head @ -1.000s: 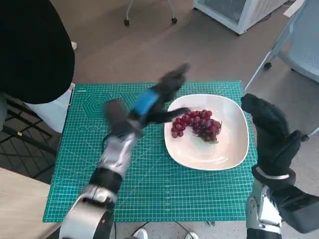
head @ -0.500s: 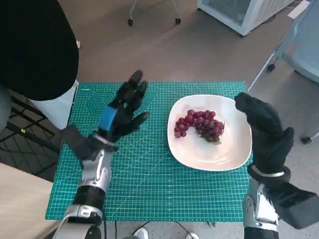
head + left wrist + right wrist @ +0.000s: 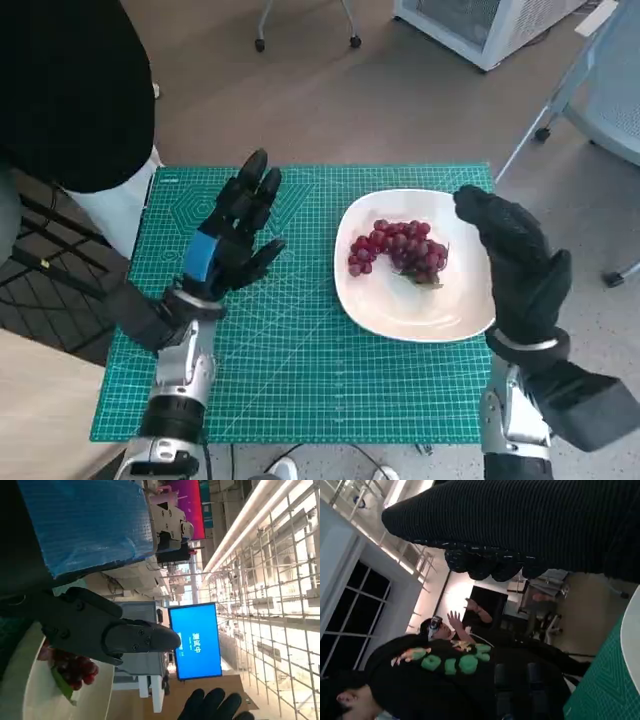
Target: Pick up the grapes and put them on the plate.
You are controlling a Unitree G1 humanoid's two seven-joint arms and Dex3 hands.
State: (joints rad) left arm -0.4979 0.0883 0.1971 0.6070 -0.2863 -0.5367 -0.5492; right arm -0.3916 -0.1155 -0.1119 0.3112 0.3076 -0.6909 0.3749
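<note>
Head view: we are seeing the bunch of dark red grapes [image 3: 397,247] lying on the white square plate [image 3: 465,312], between our left fingers [image 3: 252,192] and right fingers [image 3: 480,210], the left ones spread wide, both holding nothing, so the task looks finished.

Left hand [image 3: 232,240]: raised over the mat's left half, fingers spread, holding nothing.
Right hand [image 3: 512,262]: upright at the right edge, fingers close together, empty.
</note>
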